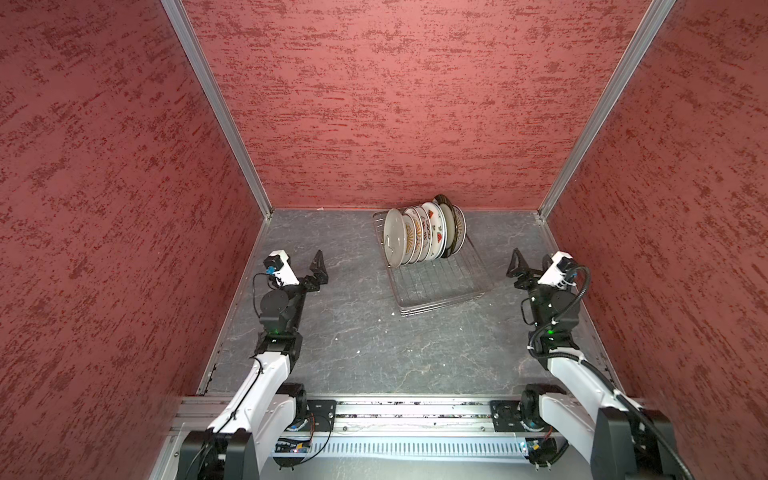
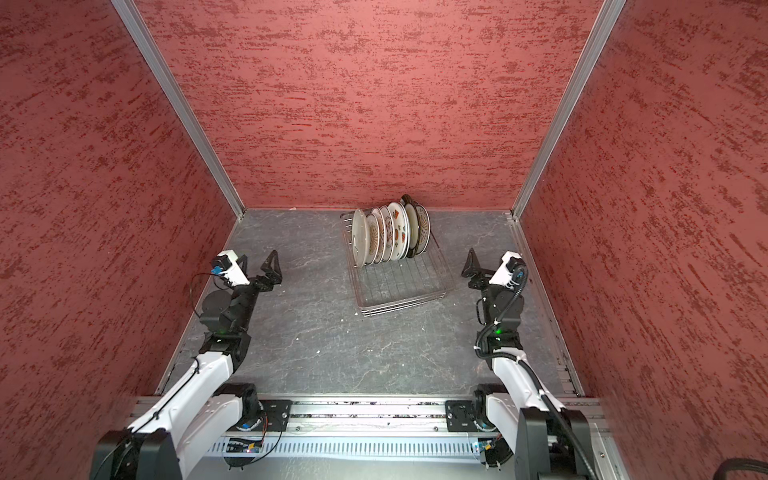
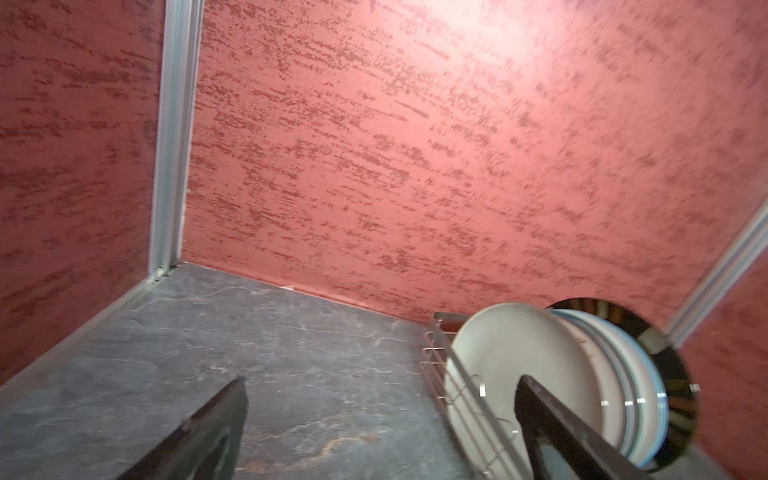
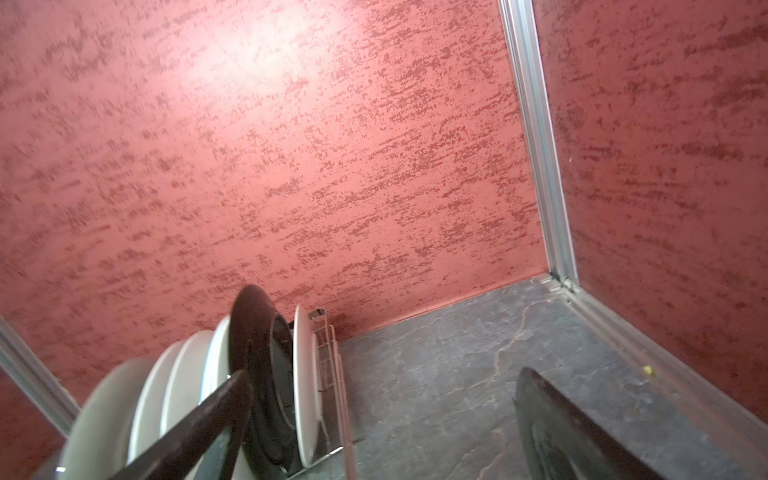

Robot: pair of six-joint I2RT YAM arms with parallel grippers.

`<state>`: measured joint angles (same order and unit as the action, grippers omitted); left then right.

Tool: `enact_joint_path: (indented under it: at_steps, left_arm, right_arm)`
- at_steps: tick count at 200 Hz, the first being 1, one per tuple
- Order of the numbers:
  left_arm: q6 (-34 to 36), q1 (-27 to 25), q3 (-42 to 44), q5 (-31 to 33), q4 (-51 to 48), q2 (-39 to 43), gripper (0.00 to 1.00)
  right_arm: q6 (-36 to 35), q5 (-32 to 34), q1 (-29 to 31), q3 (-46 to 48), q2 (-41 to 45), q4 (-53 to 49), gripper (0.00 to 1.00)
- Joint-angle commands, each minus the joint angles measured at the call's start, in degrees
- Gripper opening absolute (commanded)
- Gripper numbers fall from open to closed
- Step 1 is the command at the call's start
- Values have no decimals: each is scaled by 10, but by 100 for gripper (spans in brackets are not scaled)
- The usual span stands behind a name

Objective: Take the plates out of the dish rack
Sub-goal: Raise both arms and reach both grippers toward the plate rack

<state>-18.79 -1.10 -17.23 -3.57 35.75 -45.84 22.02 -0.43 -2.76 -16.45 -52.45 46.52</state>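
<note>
Shows mottled red walls (image 1: 395, 104) closing in a grey stone-look table (image 1: 353, 340) on three sides. Finds the left arm (image 1: 266, 374) and the right arm (image 1: 582, 374) reaching in from the near edge, one along each side wall, both well apart from the dish rack (image 1: 440, 286). Places that rack flat on the table near the back wall, a little right of centre in a top view, its near half bare wire. Has the plates (image 1: 424, 237) standing on edge in a tight overlapping row at the rack's far end (about seven, though the overlap makes counting shaky), with a plain white plate (image 1: 394, 237) at the left end and a dark-rimmed plate (image 1: 446, 224) near the right end. Catches the left gripper (image 3: 382, 379) and the right gripper (image 4: 384, 372) with fingers spread wide, nothing held between them, touching no plate.
</note>
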Motion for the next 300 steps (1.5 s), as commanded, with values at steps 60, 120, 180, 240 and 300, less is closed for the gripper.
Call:
enact_joint_path:
  at_steps: [60,120,180,240,300]
  left_arm:
    - [-299,-10,69,-147,69,86,99]
    - [-249,-99,21,-113,26,60,99]
    - [-152,-220,-69,-53,-57,-14,99]
    - [-114,-278,-132,-55,-52,-110,99]
    - [-94,-328,-189,-23,-72,-186,100]
  right_arm:
    - [186,-167,1,-10,103,-22,99]
    - [169,-227,8,-119,1,-122,98]
    - [76,-123,84,-241,-80,-245,94]
    - [-17,11,176,-358,-162,-361,87]
    - [-59,-3,181,-498,-297,-466,70]
